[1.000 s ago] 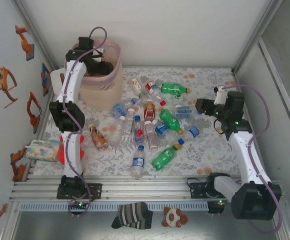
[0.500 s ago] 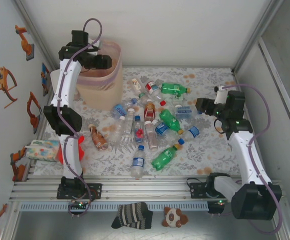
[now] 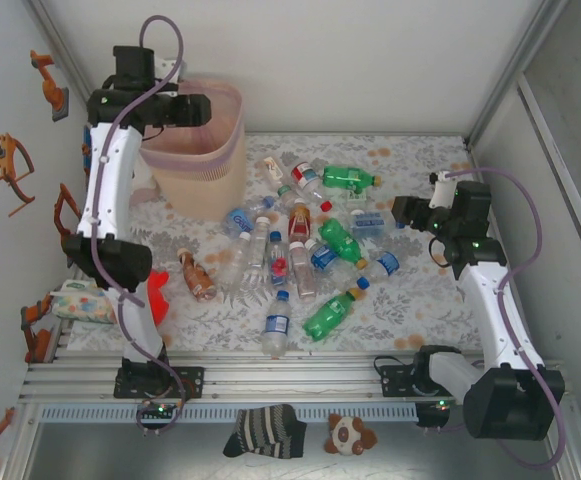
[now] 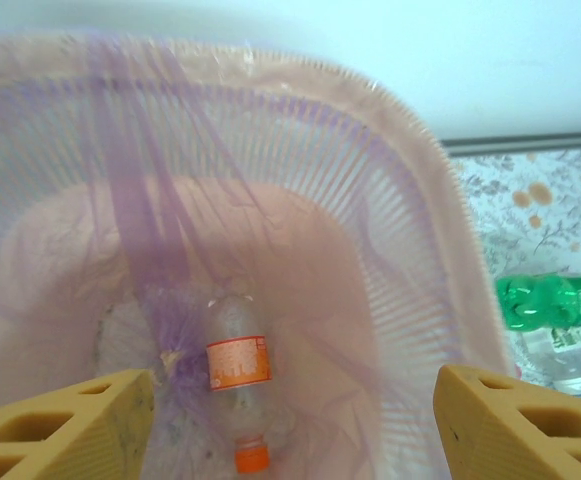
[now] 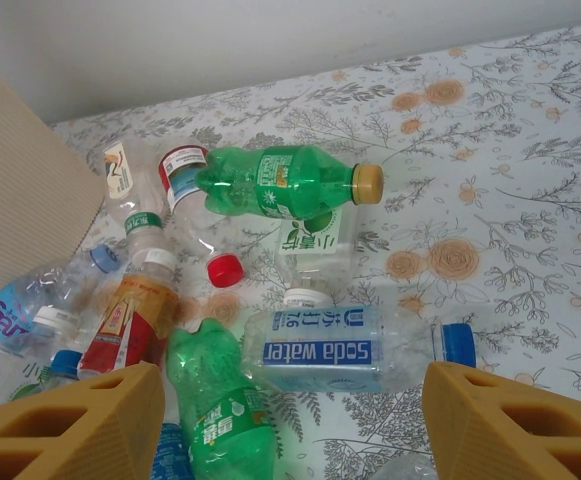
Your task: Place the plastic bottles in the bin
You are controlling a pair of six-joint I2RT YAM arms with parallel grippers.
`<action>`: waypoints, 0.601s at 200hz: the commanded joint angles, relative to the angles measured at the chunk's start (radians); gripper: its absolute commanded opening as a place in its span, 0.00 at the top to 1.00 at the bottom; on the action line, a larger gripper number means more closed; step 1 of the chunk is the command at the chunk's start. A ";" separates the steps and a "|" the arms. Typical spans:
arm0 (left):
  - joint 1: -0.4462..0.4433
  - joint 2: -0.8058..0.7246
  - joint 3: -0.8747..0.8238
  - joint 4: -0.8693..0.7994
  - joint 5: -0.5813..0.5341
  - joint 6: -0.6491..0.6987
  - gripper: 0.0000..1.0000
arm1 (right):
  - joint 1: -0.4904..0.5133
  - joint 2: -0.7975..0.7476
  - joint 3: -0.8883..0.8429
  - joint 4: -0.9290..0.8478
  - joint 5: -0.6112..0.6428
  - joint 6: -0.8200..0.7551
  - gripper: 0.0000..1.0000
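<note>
Left claw (image 4: 292, 405) released: fingers spread wide, nothing between them. It hangs over the bin (image 3: 202, 175) at the far left of the tabletop (image 3: 420, 300). 1 clear bottle with orange label (image 4: 238, 365) lies on the bin floor. Right claw (image 5: 290, 410) is spread too and empty, above the plastic bottles (image 3: 300, 250) scattered mid-tabletop. Nearest are 1 green bottle (image 5: 270, 182) and 1 soda-water bottle (image 5: 335, 350).

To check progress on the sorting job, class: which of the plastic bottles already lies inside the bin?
The clear bottle with orange label and cap, at the bottom of the bin; the other bottles lie on the table.
</note>
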 commanded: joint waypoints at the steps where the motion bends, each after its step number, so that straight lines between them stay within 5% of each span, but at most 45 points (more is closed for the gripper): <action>1: -0.005 -0.086 -0.062 -0.003 -0.065 -0.043 0.26 | 0.010 -0.015 0.018 0.008 -0.001 -0.015 0.32; 33: -0.005 -0.209 -0.222 0.009 -0.140 -0.121 0.18 | 0.010 -0.006 0.011 0.023 -0.010 -0.016 0.32; 54: -0.006 -0.321 -0.382 0.053 -0.181 -0.188 0.00 | 0.010 0.008 0.011 0.029 -0.013 -0.019 0.32; 120: -0.005 -0.696 -0.854 0.190 -0.358 -0.302 0.02 | 0.010 0.031 0.014 0.035 -0.032 -0.034 0.32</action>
